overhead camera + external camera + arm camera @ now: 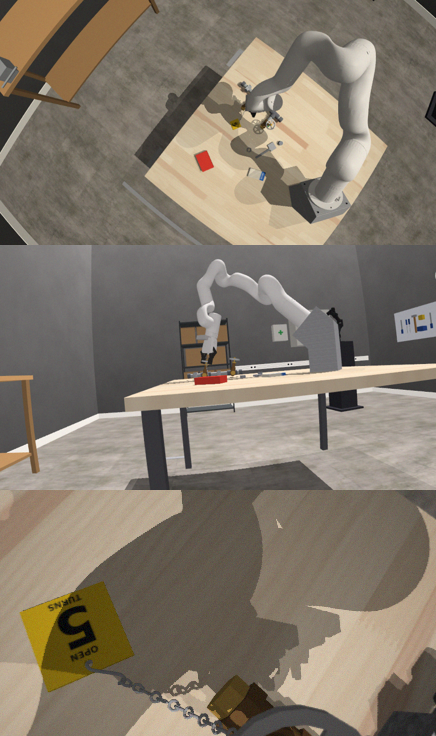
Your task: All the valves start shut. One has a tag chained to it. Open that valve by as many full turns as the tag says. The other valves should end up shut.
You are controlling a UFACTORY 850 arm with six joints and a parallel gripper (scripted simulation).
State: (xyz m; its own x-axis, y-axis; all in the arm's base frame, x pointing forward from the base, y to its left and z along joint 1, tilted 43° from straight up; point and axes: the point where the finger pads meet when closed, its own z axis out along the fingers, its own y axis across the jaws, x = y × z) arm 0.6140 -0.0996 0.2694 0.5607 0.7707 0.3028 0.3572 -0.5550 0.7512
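Observation:
A yellow tag reading "OPEN 5 TURNS" lies on the table top, also seen from above. A chain links it to a brass valve whose grey handwheel rim shows at the bottom of the wrist view. My gripper points straight down and is shut on that handwheel. From above, my wrist hides this valve. A second valve with a pale handwheel stands to the right on the same pipe, also seen from the side. The fingertips do not show in the wrist view.
A red block lies nearer the table's front. A small hammer, a nut, a short cylinder and a white and blue box lie between the valves and my base.

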